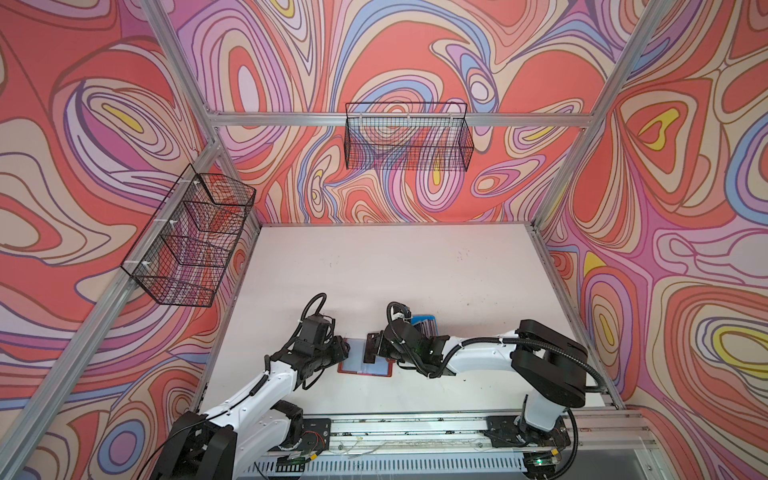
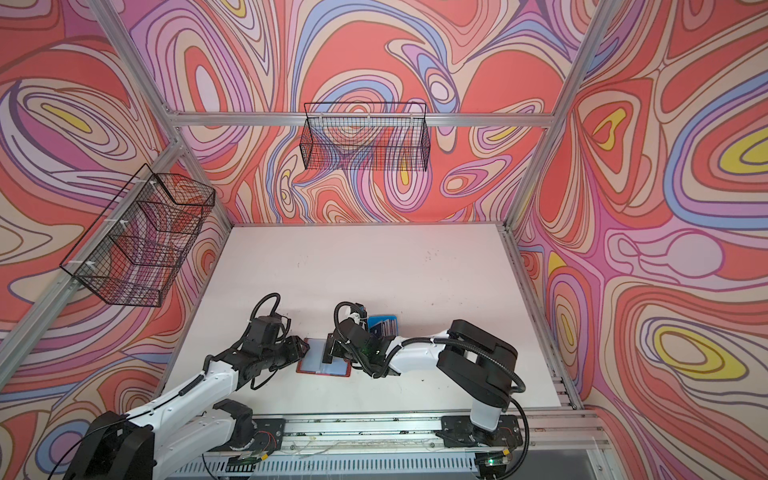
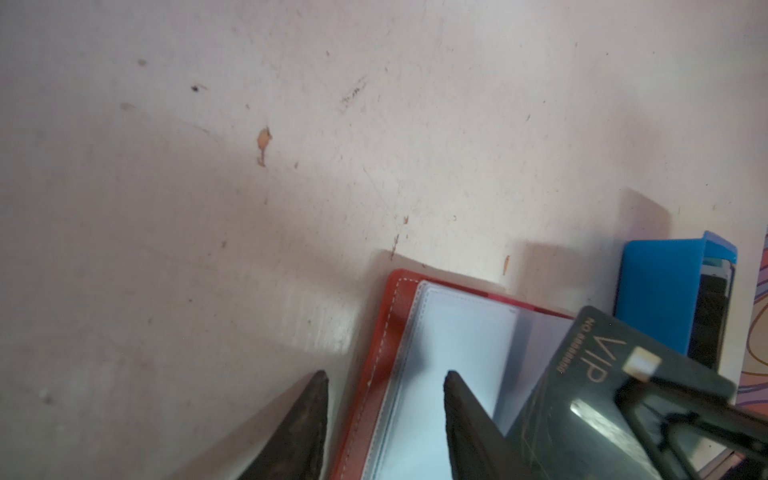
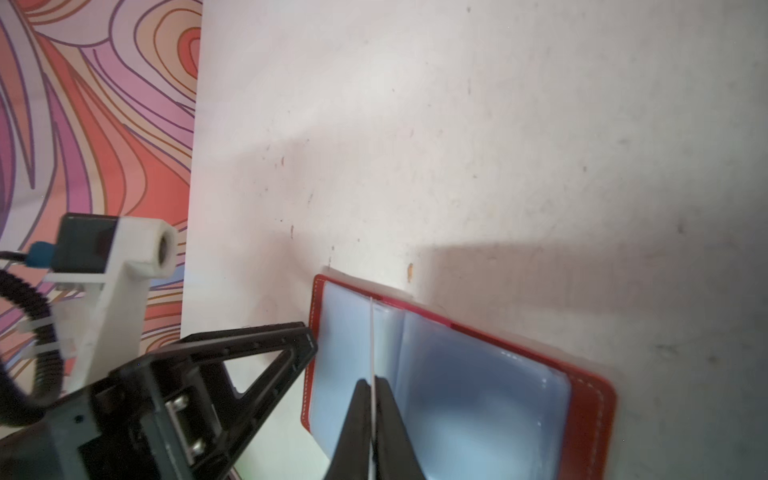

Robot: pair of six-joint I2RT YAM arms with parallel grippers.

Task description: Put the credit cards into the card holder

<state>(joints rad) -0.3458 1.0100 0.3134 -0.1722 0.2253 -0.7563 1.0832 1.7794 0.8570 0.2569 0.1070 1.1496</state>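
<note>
The red-brown card holder point(image 1: 356, 358) point(image 2: 314, 360) point(image 3: 388, 332) point(image 4: 478, 395) lies open on the white table, clear sleeves up. My right gripper point(image 1: 377, 348) point(image 4: 372, 380) is shut on a black VIP credit card point(image 1: 370, 351) point(image 3: 582, 374), which stands on edge point(image 4: 372, 332) over the sleeves near the fold. My left gripper point(image 1: 346, 352) point(image 3: 385, 374) is open at the holder's left side, one fingertip point(image 3: 320, 378) over the table and one over the sleeve. More credit cards point(image 3: 712, 307) sit in the blue tray point(image 1: 424, 321) point(image 2: 384, 323) behind the right gripper.
Two black wire baskets hang on the walls, one at the back point(image 1: 407, 137) and one at the left point(image 1: 191, 241). Aluminium frame rails edge the table, with the arm bases on a rail point(image 1: 415, 428) along the front.
</note>
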